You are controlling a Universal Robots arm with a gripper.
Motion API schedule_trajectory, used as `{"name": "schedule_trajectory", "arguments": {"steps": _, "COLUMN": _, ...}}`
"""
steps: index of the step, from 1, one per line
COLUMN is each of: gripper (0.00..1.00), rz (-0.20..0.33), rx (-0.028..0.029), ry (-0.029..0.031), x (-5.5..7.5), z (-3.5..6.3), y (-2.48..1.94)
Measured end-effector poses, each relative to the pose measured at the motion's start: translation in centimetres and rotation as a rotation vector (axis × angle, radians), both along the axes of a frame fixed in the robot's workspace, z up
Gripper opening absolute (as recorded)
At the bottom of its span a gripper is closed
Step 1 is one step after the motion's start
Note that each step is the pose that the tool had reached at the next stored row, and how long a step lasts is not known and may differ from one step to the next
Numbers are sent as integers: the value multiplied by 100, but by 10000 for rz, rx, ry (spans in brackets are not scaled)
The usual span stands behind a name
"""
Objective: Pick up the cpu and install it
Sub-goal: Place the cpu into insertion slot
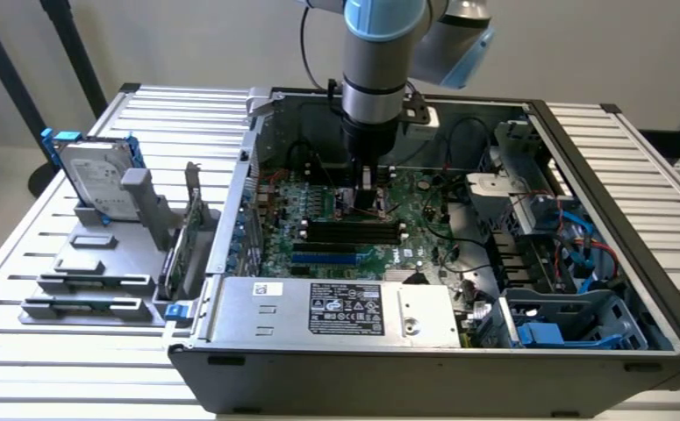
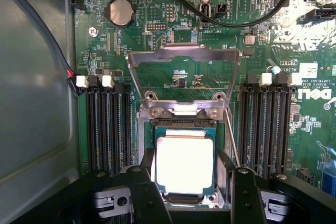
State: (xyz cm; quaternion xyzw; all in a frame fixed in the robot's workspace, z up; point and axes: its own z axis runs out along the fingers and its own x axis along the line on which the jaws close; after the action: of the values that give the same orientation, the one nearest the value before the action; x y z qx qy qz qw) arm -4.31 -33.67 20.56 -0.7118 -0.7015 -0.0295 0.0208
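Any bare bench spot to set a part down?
Bare table slats between the grey fixture and the near edge, and along the case on the exterior view's right. Crowded: inside the case, around the hard drive.

exterior: high, overlooking open case [image 1: 433, 377] | wrist: close above motherboard [image 2: 173, 72] (shared)

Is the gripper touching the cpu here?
Cannot tell. In the wrist view the gripper straddles the cpu, but neither contact nor a gap shows plainly.
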Motion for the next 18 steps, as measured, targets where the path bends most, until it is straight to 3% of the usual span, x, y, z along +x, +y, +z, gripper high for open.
{"name": "schedule_trajectory", "arguments": {"steps": 18, "gripper": 54, "rz": 0, "rx": -36, "ry": 0, "x": 1, "z": -60, "y": 29}}
